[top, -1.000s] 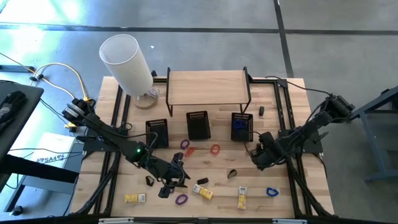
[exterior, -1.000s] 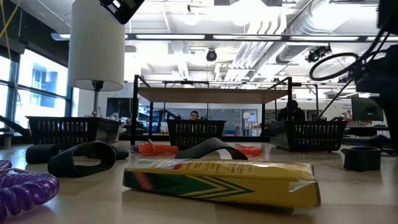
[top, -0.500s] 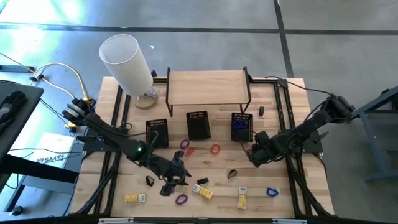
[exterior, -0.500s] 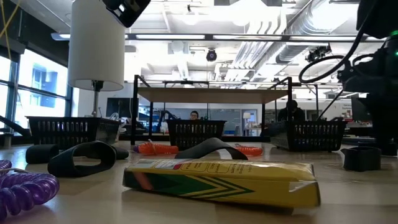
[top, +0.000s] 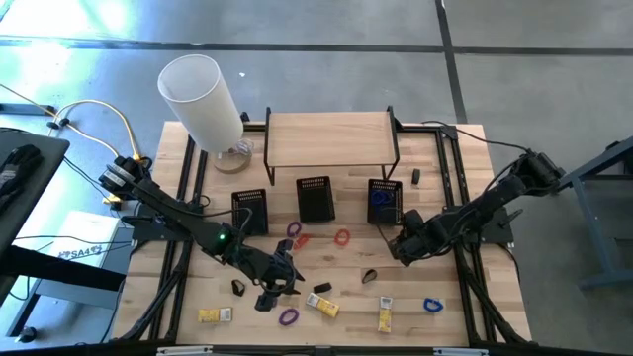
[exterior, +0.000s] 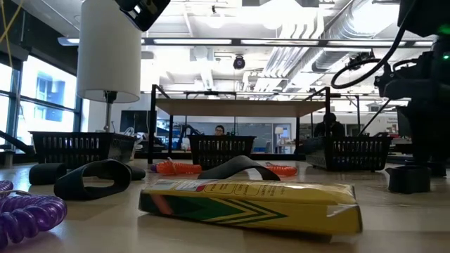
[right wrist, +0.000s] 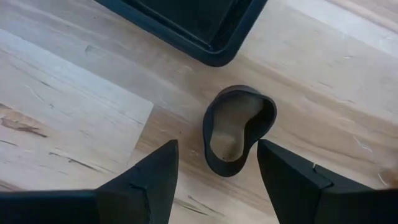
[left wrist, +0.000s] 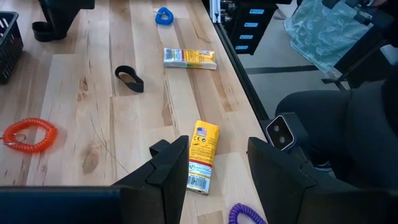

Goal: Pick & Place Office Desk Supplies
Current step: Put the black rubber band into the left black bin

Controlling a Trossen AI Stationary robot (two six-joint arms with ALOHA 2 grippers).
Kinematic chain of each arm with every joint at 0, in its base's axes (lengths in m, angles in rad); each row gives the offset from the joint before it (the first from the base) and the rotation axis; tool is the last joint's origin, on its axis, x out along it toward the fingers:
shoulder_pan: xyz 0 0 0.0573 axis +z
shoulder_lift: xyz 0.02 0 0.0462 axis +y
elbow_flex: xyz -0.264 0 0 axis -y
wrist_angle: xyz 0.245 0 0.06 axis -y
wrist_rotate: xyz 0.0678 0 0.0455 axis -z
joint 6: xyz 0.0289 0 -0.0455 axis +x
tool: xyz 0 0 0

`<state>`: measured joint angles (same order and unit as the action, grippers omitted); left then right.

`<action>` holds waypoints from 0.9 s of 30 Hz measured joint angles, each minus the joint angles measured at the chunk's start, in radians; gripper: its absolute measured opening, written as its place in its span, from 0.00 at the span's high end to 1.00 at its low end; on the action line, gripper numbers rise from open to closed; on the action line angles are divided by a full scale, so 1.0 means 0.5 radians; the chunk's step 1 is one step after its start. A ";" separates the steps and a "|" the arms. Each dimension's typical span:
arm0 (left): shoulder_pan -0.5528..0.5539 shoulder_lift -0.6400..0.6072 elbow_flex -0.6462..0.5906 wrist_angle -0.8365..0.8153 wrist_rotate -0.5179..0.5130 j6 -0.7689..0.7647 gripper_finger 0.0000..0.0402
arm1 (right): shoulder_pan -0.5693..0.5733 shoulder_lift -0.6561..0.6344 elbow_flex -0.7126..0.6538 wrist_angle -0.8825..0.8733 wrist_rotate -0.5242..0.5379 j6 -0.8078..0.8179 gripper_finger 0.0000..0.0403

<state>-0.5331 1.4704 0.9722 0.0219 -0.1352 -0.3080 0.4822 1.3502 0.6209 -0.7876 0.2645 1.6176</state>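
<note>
Pale striped wood under a scatter of black, yellow, purple, blue and orange.

The light wooden slatted table (top: 435, 148) shows blond boards with darker grain, and there's the tall white cylinder lamp shade (top: 201, 101) at its corner. Three black mesh baskets (top: 315, 199) sit in a row, one with blue inside. A coiled orange band loop (left wrist: 28, 134), a purple coiled loop (top: 288, 317), a small blue loop (top: 431, 305). A yellow rectangular box (left wrist: 203, 156) carries green chevron stripes, white end panel. A matte black clip-like loop (right wrist: 238, 130) sits on the pale wood.
</note>
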 joint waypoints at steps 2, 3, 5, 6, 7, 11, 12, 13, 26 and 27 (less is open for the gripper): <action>0.000 0.000 0.000 0.000 0.000 0.000 0.60 | 0.000 0.000 0.000 -0.001 0.006 0.002 0.49; 0.000 0.000 0.000 0.000 0.000 0.000 0.60 | 0.000 0.000 0.000 -0.001 0.006 0.002 0.49; 0.000 0.000 0.000 -0.001 0.000 0.000 0.60 | 0.000 0.000 0.000 -0.002 0.003 0.003 0.49; 0.000 0.000 0.000 -0.001 0.000 0.000 0.60 | 0.000 0.007 0.000 -0.001 -0.003 0.003 0.49; 0.000 0.000 0.000 -0.001 0.000 0.000 0.60 | -0.001 0.027 0.001 0.001 -0.011 0.006 0.49; 0.000 0.000 0.000 -0.001 0.000 0.000 0.60 | -0.011 0.135 0.002 0.007 -0.023 -0.009 0.49; 0.000 0.000 0.000 -0.001 0.000 0.000 0.60 | -0.021 0.166 0.002 0.015 -0.016 -0.026 0.49; 0.000 0.000 0.000 -0.001 0.000 0.000 0.60 | -0.029 0.192 0.006 0.025 -0.014 -0.039 0.49; 0.000 0.000 0.000 0.001 0.000 0.001 0.60 | -0.039 0.225 0.008 0.022 0.019 -0.058 0.55; 0.000 0.000 0.000 0.001 0.000 0.001 0.60 | -0.039 0.227 0.008 0.025 0.029 -0.057 0.58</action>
<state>-0.5331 1.4704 0.9722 0.0223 -0.1352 -0.3077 0.4626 1.4635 0.6247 -0.7752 0.2791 1.5891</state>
